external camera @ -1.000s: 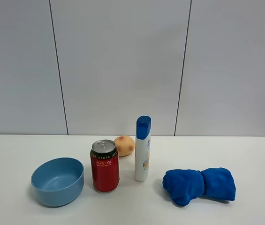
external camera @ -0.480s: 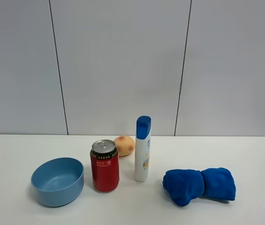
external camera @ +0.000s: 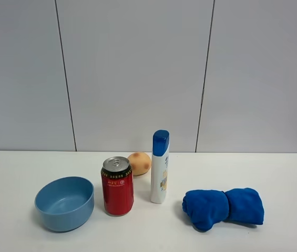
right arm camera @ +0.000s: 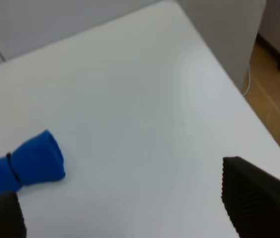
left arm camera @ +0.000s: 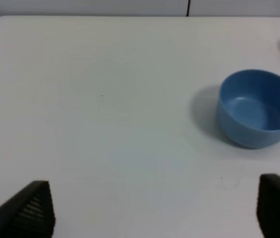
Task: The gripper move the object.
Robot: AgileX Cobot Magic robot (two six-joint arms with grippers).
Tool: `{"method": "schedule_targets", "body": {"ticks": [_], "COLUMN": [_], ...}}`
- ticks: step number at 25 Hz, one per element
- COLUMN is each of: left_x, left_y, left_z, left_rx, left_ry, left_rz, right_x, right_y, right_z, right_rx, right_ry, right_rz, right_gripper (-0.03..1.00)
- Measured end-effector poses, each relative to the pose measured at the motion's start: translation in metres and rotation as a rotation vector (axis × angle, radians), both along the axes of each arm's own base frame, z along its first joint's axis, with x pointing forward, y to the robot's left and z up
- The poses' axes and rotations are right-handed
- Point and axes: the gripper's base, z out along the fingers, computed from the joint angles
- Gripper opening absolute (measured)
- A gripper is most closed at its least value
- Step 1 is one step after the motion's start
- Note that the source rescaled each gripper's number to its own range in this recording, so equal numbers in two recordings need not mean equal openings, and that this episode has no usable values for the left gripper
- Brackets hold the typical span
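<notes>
On the white table stand a light blue bowl [external camera: 67,217], a red soda can [external camera: 118,187], a white bottle with a blue cap [external camera: 160,168] and, behind them, a round tan ball-like object [external camera: 139,163]. A blue cloth tied in the middle [external camera: 223,207] lies at the right. No gripper shows in the exterior view. In the left wrist view my left gripper [left arm camera: 154,208] is open and empty, well short of the bowl [left arm camera: 249,134]. In the right wrist view my right gripper [right arm camera: 127,208] is open and empty, with one end of the cloth [right arm camera: 28,162] beside it.
A grey panelled wall [external camera: 137,73] stands behind the table. In the right wrist view the table's edge [right arm camera: 239,91] drops to a wooden floor [right arm camera: 278,99].
</notes>
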Motion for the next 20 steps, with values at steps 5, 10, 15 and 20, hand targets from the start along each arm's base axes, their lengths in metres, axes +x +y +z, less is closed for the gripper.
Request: {"method": "schedule_targets", "body": {"ticks": [5, 10, 15, 20], "left_x": [0.000, 0.000, 0.000, 0.000], "left_y": [0.000, 0.000, 0.000, 0.000], "left_z": [0.000, 0.000, 0.000, 0.000], "left_rx": [0.000, 0.000, 0.000, 0.000], "left_ry": [0.000, 0.000, 0.000, 0.000], "left_rz": [0.000, 0.000, 0.000, 0.000], "right_x": [-0.030, -0.053, -0.063, -0.063], "right_y": [0.004, 0.008, 0.011, 0.012], "right_z": [-0.003, -0.007, -0.010, -0.010], "right_rx": [0.012, 0.029, 0.033, 0.036], "right_ry": [-0.121, -0.219, -0.261, -0.261], "right_rz": [-0.012, 0.004, 0.001, -0.001], "right_gripper": [0.88, 0.88, 0.88, 0.88]}}
